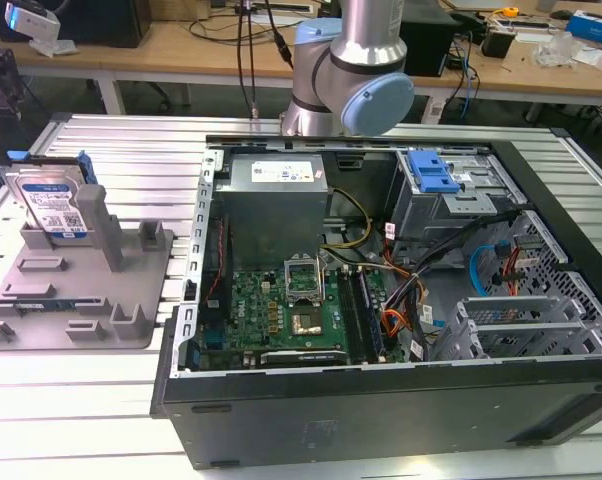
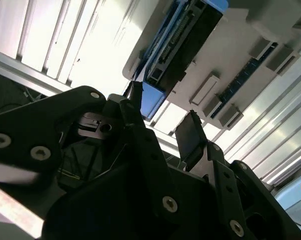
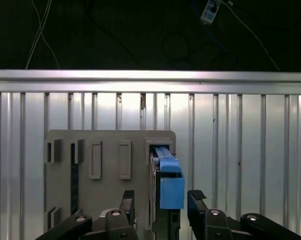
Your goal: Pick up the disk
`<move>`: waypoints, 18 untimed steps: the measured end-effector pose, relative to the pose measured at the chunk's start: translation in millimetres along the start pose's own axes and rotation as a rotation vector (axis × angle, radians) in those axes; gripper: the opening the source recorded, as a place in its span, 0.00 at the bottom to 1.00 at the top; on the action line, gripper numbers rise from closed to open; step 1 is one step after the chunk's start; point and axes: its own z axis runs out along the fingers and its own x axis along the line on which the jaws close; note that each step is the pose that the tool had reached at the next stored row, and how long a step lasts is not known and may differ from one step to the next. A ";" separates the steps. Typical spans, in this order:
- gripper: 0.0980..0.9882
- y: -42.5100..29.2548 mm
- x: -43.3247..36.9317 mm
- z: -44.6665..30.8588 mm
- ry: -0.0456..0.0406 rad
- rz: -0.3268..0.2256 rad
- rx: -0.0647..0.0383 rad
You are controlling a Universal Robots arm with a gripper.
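Note:
The disk (image 1: pixel 53 205) is a silver hard drive with a white-and-blue label and blue side rails. It stands on edge, leaning against an upright post of the grey fixture (image 1: pixel 91 290) at the exterior view's left. In the first wrist view I look down on its thin edge and blue rail (image 3: pixel 169 175), which sit in line between the two black fingers of my gripper (image 3: pixel 162 199). The gripper is open and apart from the disk, with nothing in it. In the second wrist view the gripper (image 2: pixel 163 125) stands open, with the disk's dark edge (image 2: pixel 183 45) beyond the fingertips.
An open computer case (image 1: pixel 541 400) takes up the middle and the exterior view's right, with a grey power supply (image 1: pixel 276 180) at its back. The arm's base (image 1: pixel 351 80) rises behind the case. Everything rests on a ribbed metal table (image 1: pixel 71 420). Cluttered benches stand behind.

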 end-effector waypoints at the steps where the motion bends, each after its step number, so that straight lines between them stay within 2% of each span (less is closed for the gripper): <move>1: 0.50 0.0 0.0 0.0 0.0018 0.000 0.000; 13: 0.50 -0.3 -3.1 11.8 0.0025 0.000 0.001; 18: 0.50 -0.2 -5.3 14.8 0.0072 0.000 0.001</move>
